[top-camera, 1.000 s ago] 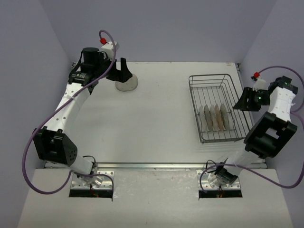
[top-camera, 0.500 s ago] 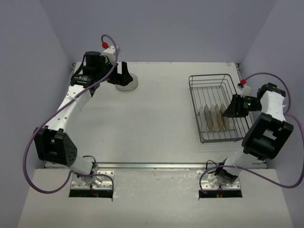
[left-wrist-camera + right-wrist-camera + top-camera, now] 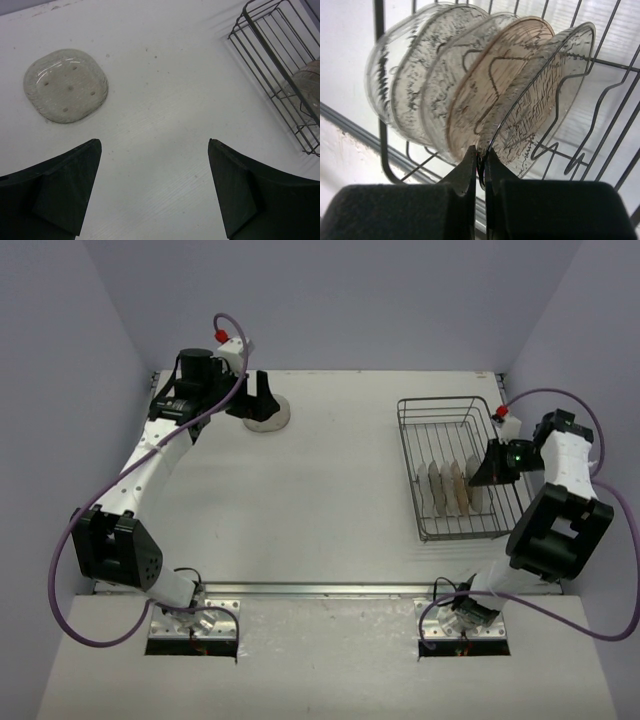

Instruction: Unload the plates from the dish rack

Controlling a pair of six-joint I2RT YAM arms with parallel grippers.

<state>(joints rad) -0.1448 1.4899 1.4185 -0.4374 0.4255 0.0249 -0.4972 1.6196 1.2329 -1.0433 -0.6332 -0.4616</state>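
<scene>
The dish rack [image 3: 405,440] stands at the right of the table with several plates [image 3: 448,490] upright in a row. In the right wrist view the plates are translucent clear [image 3: 405,70] and one is tan [image 3: 490,85]. My right gripper [image 3: 481,156] is shut on the upper rim of the rightmost clear plate [image 3: 545,100], which still stands between the rack wires [image 3: 380,140]. In the top view the right gripper [image 3: 480,477] sits at the row's right end. My left gripper [image 3: 262,400] hangs open at the far left, beside a clear plate [image 3: 66,85] lying flat on the table.
The left wrist view shows the left gripper [image 3: 154,150] with bare white table between its fingers and a corner of the rack [image 3: 272,55] at the right. Purple walls close in the table on three sides. Cables loop from both arms.
</scene>
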